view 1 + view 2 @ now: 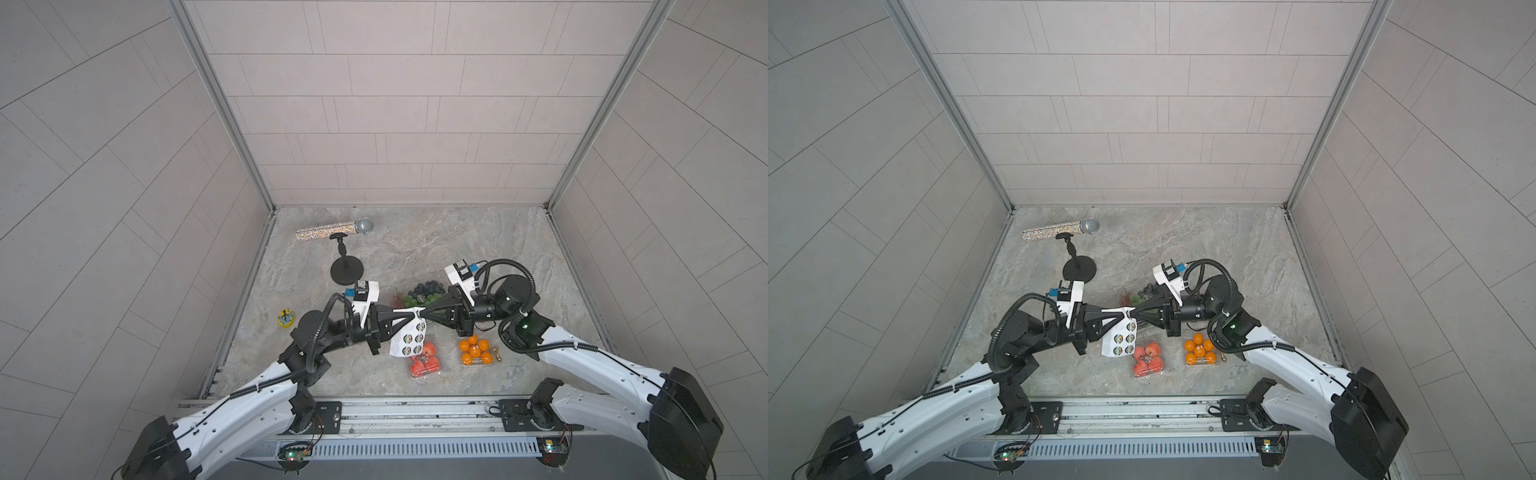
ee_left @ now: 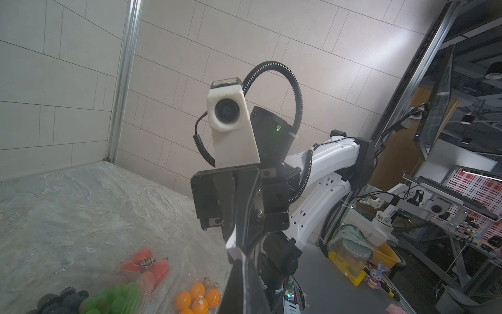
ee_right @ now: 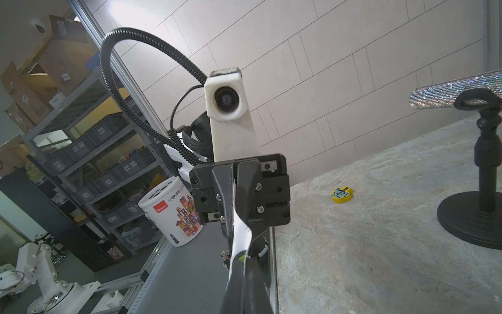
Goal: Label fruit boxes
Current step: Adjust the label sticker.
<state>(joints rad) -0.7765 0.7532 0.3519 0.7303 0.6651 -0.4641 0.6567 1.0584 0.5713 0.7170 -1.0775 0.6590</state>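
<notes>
Both grippers meet above the table on a white sticker sheet (image 1: 406, 338) (image 1: 1118, 340) that hangs with round stickers facing up. My left gripper (image 1: 412, 316) (image 2: 240, 261) is shut on the sheet's upper edge. From the opposite side my right gripper (image 1: 422, 310) (image 3: 239, 259) is shut on the same edge, with a bit of coloured sticker at its tips. Below lie the fruit boxes: a large one with grapes and blueberries (image 1: 420, 292) (image 2: 116, 297), one with red fruit (image 1: 424, 362) (image 2: 148, 267) and one with oranges (image 1: 475, 351) (image 2: 197, 297).
A glittery microphone (image 1: 334, 230) sits on a black stand (image 1: 347, 270) at the back left. A yellow toy (image 1: 286, 319) (image 3: 341, 194) lies near the left wall. A small brass clip (image 1: 497, 354) lies beside the orange box. Tiled walls close three sides.
</notes>
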